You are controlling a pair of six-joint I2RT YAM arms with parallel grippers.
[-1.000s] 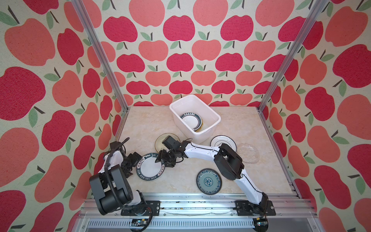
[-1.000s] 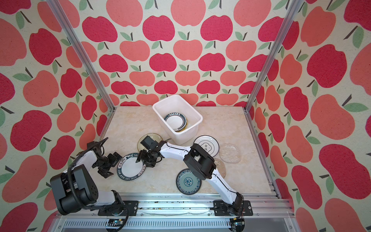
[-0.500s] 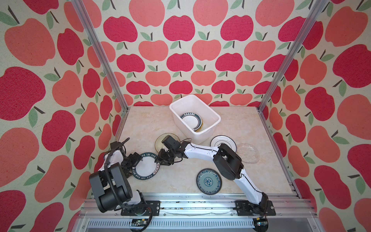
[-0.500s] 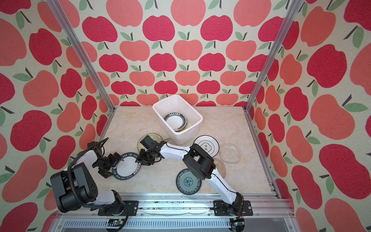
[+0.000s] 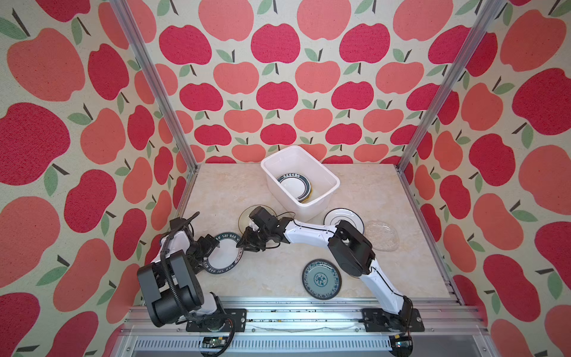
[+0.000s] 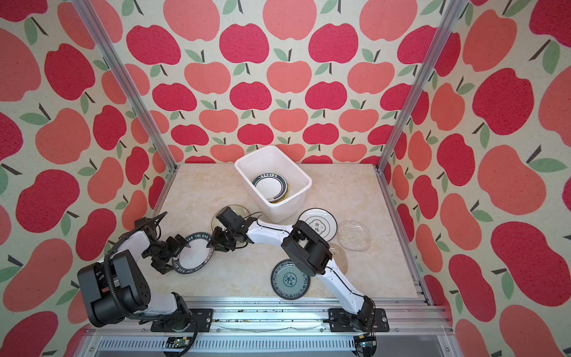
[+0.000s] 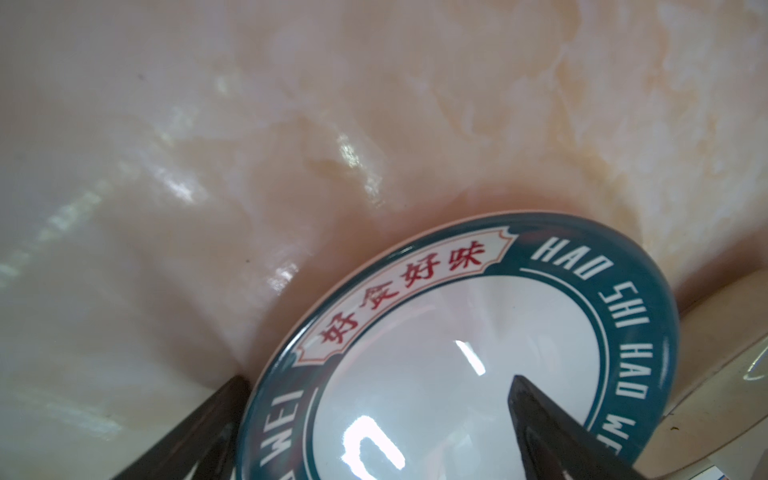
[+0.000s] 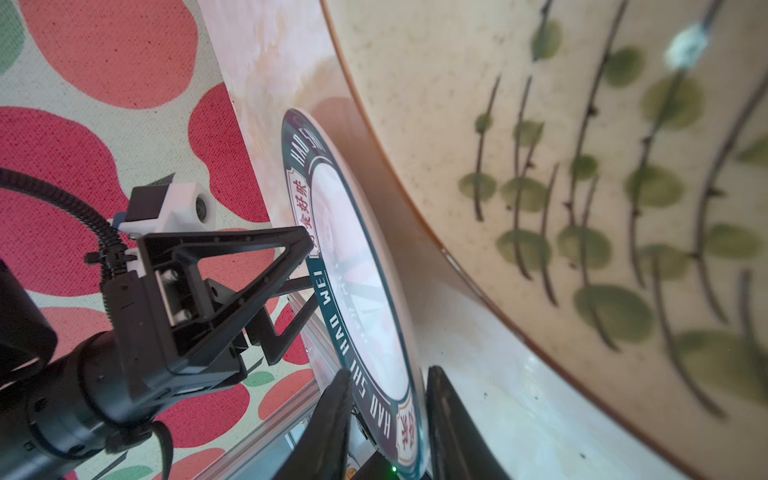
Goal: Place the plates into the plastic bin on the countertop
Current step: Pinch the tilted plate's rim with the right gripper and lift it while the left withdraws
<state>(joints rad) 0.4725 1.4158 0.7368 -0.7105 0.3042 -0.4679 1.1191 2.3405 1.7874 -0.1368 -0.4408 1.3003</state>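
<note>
Marble surface [image 5: 272, 278]: lettered plate [image 5: 224, 253], glazed, likely stiff, slippery, fragile; grasp rim; left end effector [image 5: 207, 254] jaws apart astride rim; right end effector [image 5: 242, 244] flanks opposite rim, clamp unclear.

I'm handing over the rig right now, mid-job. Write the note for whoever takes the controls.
Left gripper: open, straddling one rim of the white dark-rimmed lettered plate on the beige marble countertop.
Right gripper: jaws stand either side of that plate's opposite rim; a firm grip is unclear.
Done: the white plastic bin holds a similar lettered plate over something yellow.
Left: this plate, plus the cream leaf-sprig plate, white emblem plate, clear glass plate, blue-patterned plate and a beige plate partly hidden under the right arm.
</note>
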